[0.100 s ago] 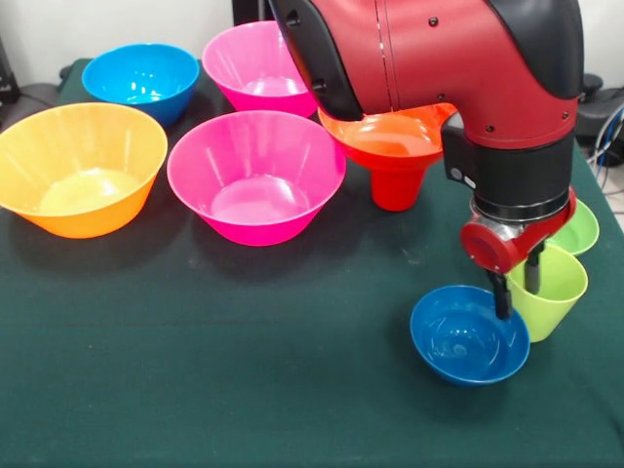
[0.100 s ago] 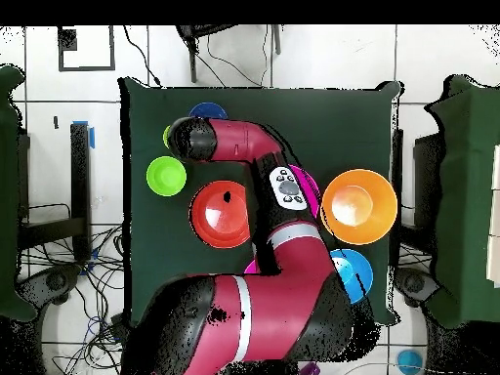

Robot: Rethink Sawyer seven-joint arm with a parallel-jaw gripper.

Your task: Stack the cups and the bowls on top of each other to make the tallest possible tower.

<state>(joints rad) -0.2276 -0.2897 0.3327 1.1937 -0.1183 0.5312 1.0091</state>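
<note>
The gripper [image 1: 519,290] hangs over the meeting rims of the small blue bowl [image 1: 468,336] and the green cup [image 1: 548,290], one finger inside each, so the jaws stand open astride both rims. The red-orange bowl [image 1: 390,136] sits on the red cup [image 1: 397,185] behind.

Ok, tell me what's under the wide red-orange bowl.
The wide red-orange bowl sits on an upright red cup standing on the table. The arm hides the bowl's far rim.

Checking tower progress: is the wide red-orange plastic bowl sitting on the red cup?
Yes, the wide red-orange plastic bowl rests atop the red cup.
</note>
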